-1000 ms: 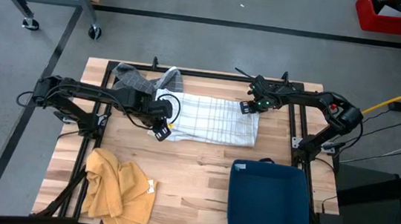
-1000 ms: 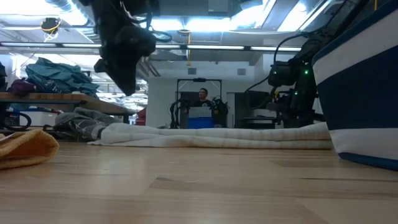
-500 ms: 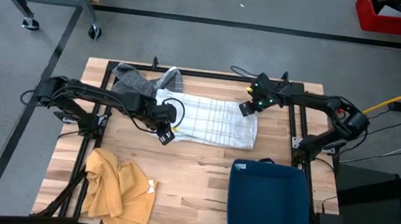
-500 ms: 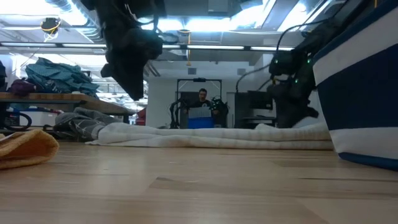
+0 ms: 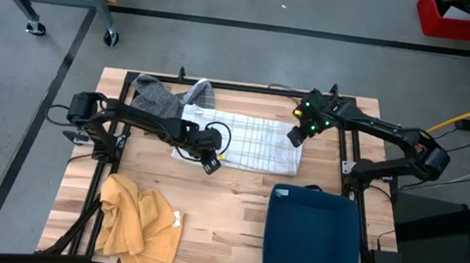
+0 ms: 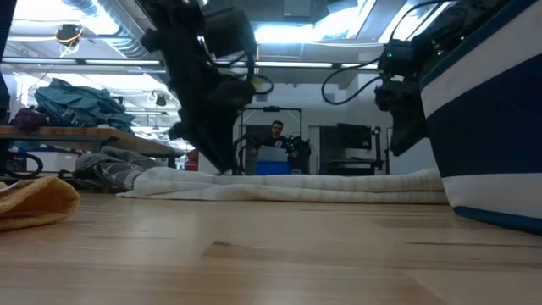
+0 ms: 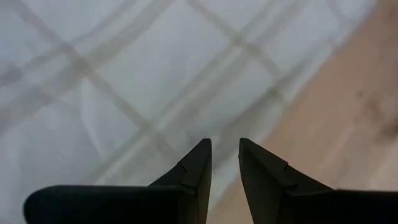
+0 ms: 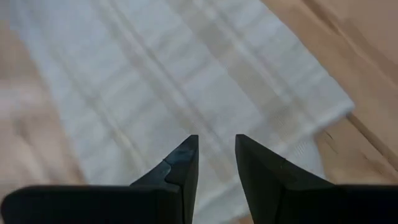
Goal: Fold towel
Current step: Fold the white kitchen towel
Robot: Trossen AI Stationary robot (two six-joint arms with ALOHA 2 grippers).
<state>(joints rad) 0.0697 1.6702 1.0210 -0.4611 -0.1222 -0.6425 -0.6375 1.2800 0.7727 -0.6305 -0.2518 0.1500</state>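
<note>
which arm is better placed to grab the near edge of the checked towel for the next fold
Left. The left gripper hangs right over the near edge of the checked towel, fingers slightly apart. The right gripper is above the towel's far right corner.

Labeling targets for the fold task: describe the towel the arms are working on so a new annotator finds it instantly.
On the wooden table, look at the far half, between the two grippers: the left gripper hovers at its near edge, the right gripper at its far right corner. The white checked towel lies flat there. Unlike the crumpled grey cloth beside it and the bunched yellow cloth, it is white with thin grid lines.
</note>
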